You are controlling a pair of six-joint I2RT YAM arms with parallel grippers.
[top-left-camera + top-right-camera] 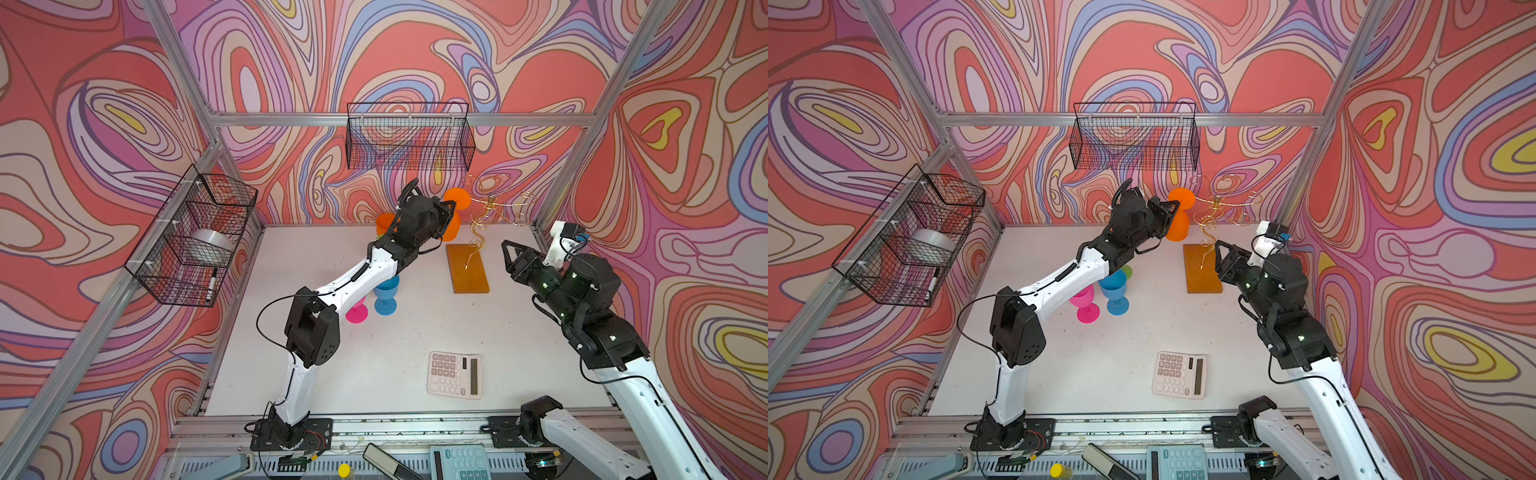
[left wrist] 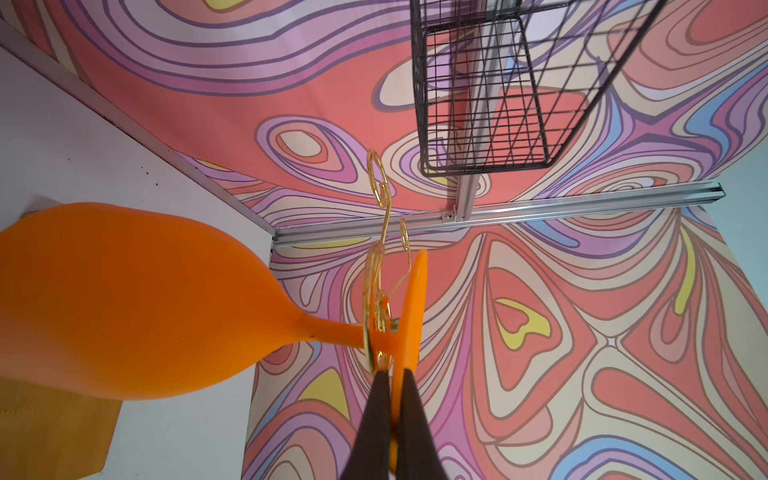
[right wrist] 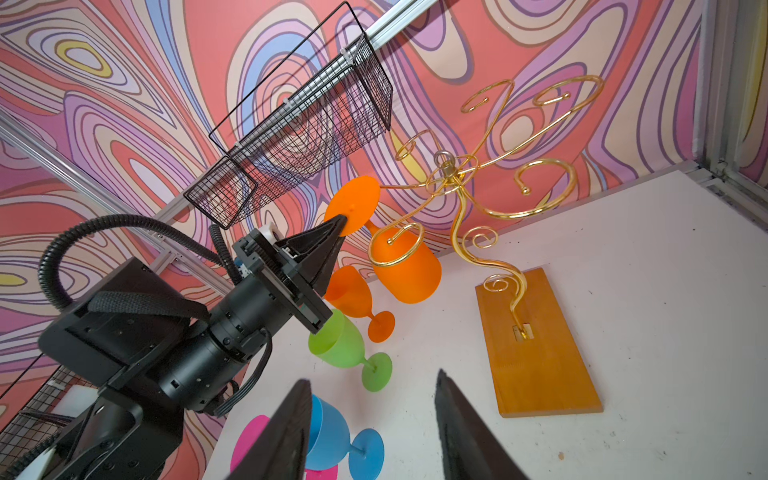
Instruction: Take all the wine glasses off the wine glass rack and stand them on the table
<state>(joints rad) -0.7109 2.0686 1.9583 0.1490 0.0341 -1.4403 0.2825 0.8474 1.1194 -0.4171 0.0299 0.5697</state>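
Observation:
An orange wine glass [image 1: 453, 227] [image 1: 1177, 228] hangs bowl-down on the wine glass rack [image 1: 490, 204] [image 1: 1219, 203], a gold wire tree on an amber base [image 3: 536, 345]. In the left wrist view its stem [image 2: 328, 330] passes through a gold wire loop [image 2: 370, 291] just below the foot. My left gripper [image 2: 392, 372] [image 1: 451, 203] [image 3: 338, 222] is shut on the rim of the glass's round foot [image 3: 353, 201]. My right gripper [image 3: 372, 376] [image 1: 505, 247] hangs open and holds nothing, to the right of the rack's base.
Several upright goblets stand left of the rack: orange [image 3: 357, 299], green [image 3: 340, 340], blue [image 1: 386, 291], pink [image 1: 356, 312]. A calculator [image 1: 455, 375] lies near the front. Black wire baskets hang on the back wall [image 1: 409, 141] and the left wall [image 1: 195, 237].

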